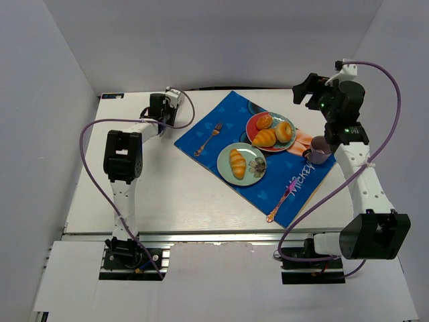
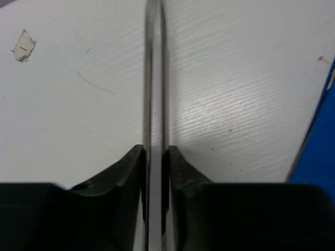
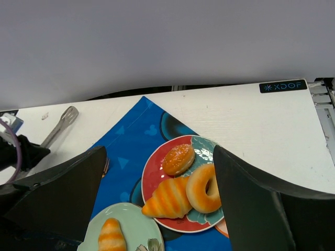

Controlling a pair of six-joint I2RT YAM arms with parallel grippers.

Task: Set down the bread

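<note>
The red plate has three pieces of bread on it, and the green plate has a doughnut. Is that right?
Not quite. The green plate holds a small ridged roll, not a doughnut. The doughnut sits on the red plate, which does have three pieces on it. The top view shows this.

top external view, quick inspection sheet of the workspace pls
surface: white table, blue Mickey placemat laid on it
job's things: croissant roll lying on the green plate
clutter: red plate holding a second croissant roll, round bun and doughnut; fork and knife on the mat; purple mug by its right edge
grippers: left gripper partly open around tongs over bare table; right gripper open, holding nothing
cables: purple cable loops off each arm
surroundings: grey walls; nothing else seen
</note>
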